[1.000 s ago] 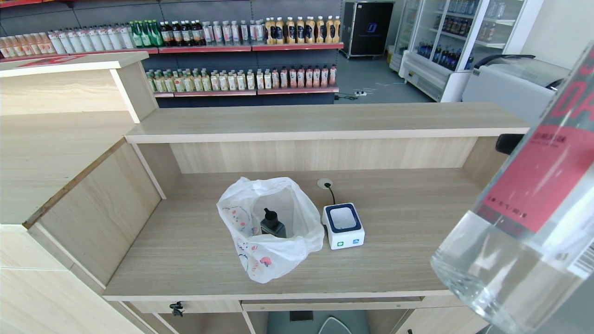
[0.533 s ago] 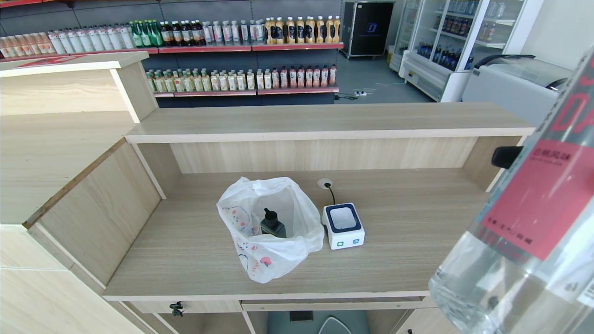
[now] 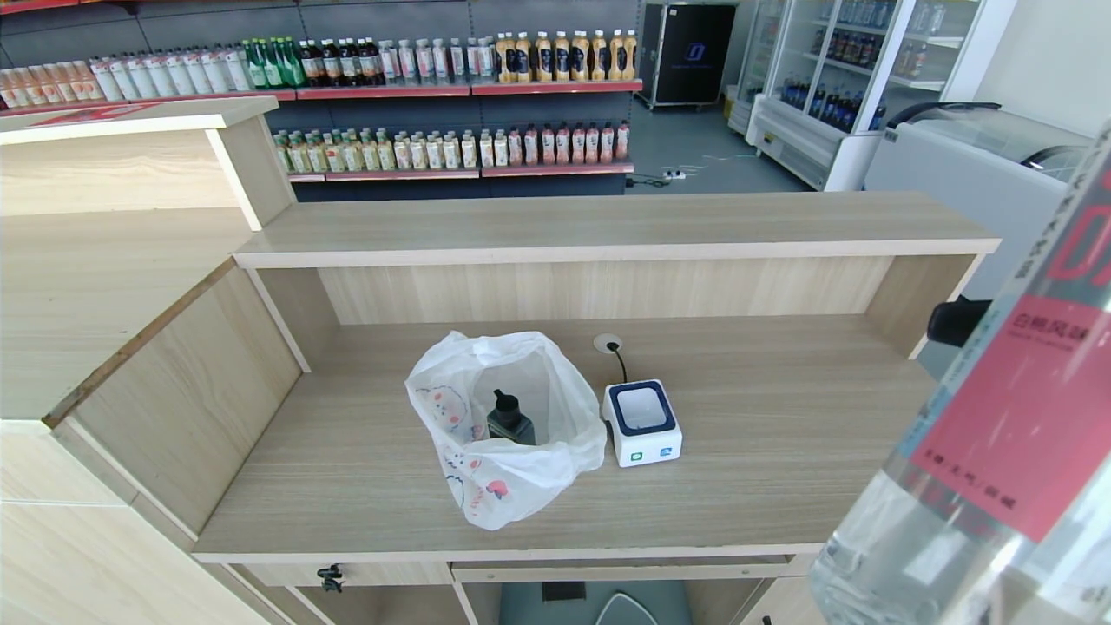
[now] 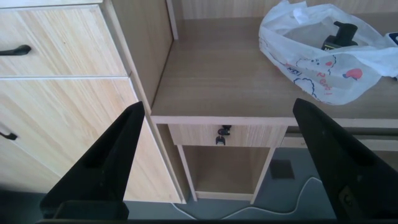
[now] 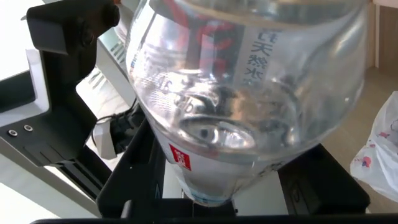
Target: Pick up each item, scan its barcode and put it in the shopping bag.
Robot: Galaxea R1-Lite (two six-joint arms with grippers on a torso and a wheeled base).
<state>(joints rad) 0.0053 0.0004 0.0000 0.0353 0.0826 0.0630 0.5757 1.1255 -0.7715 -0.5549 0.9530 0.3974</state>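
Bottle (image 3: 998, 451) shifted right, near counter (image 3: 764, 486) right edge, right jaws clamping it; left jaws wide, off counter front

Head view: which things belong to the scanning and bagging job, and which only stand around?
Job in hand:
- clear bottle, held up on the right
- scanner
- shopping bag, with a dark bottle inside

Only standing around:
- drink shelves
- glass-door fridge
- black case
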